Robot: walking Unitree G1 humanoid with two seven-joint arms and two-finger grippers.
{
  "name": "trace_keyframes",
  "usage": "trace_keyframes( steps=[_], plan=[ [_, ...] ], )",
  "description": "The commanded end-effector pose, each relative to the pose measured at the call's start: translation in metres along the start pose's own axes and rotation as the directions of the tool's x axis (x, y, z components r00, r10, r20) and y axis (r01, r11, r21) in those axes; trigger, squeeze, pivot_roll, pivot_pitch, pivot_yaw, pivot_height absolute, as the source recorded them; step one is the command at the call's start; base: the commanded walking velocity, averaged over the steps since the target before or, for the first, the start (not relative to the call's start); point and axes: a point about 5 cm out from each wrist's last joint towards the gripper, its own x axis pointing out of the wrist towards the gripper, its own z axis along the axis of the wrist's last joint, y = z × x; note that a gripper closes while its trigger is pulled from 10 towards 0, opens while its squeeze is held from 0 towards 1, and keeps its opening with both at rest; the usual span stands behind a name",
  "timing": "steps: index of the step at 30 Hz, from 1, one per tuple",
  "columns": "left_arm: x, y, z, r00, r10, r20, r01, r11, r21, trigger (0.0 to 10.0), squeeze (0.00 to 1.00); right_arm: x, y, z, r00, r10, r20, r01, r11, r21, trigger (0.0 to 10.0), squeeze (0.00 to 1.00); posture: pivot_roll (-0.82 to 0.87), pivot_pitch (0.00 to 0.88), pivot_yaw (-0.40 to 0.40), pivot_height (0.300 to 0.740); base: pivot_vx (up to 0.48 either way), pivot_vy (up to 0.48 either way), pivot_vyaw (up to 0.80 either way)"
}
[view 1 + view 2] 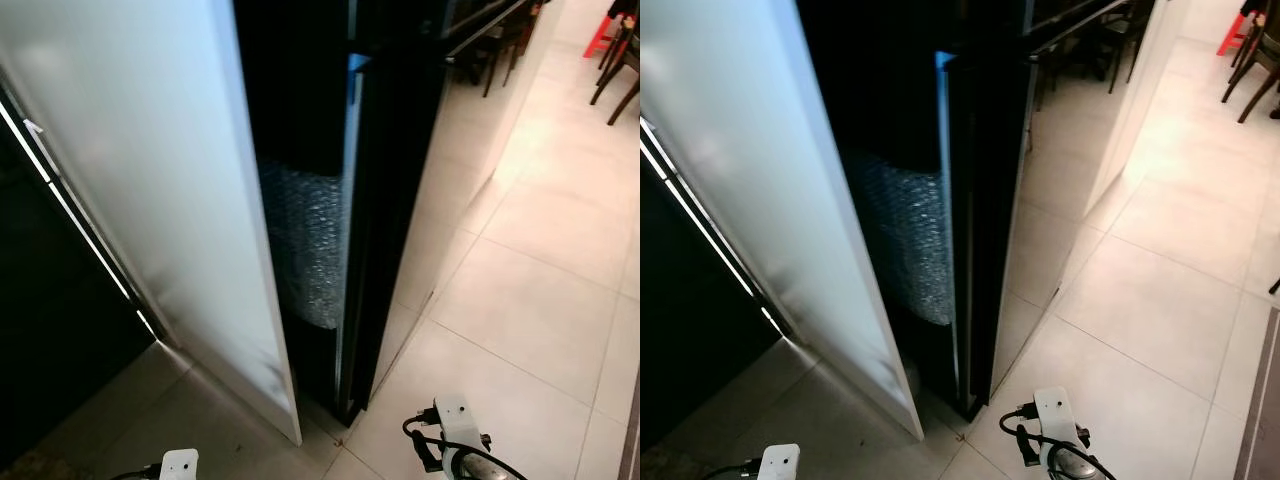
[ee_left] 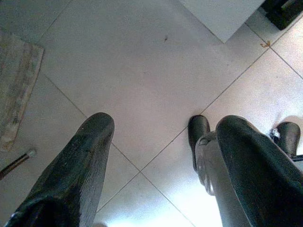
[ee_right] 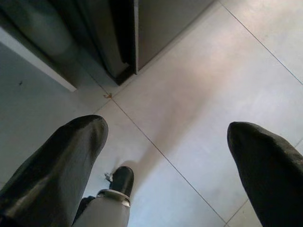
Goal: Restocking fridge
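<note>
Head views: the fridge [image 1: 385, 200] stands ahead, dark and glossy, and a white panel stands on the robot's left of it. In the narrow gap between panel and fridge sits something wrapped in bubble wrap [image 1: 305, 245], low inside; what it is cannot be told. No item for restocking is in either gripper. Pale floor tiles [image 1: 540, 330] spread to the right of the fridge, with chair legs [image 1: 615, 70] well beyond it. Both wrists hang low at the frame's lower edge, short of the fridge.

Left wrist view: the left gripper [image 2: 161, 165] points down at the floor, fingers spread wide and empty. The panel's bottom corner [image 2: 222, 19] is near, and a mat edge [image 2: 16, 90] lies farther from the fridge.

Right wrist view: the right gripper [image 3: 165, 165] also hangs over the tiles, fingers wide apart, nothing between them. The fridge's lower front edge [image 3: 128, 47] lies just ahead.

The likely trouble: the gap is narrow, so an arm reaching in could strike the panel's edge, and a step forward could knock the panel's corner.
</note>
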Motion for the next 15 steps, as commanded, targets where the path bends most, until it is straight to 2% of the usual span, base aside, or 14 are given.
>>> trace_keyframes(
  steps=[1,15],
  plan=[
    [-0.0003,-0.0001,-0.0022,1.0,-0.007,-0.007,0.007,1.0,0.012,10.0,0.0,-0.0012,-0.0016,-0.0074,1.0,-0.011,-0.026,0.012,1.0,0.017,10.0,0.0,-0.08,0.0,0.029,0.74,0.0,-0.368,0.0],
    [0.0,-0.0031,-0.0006,1.0,-0.016,-0.004,0.016,1.0,0.017,10.0,0.0,-0.0009,-0.002,-0.006,1.0,-0.011,-0.026,0.012,1.0,0.027,10.0,0.0,-0.08,0.0,0.025,0.74,0.0,-0.366,0.0]
  ],
)
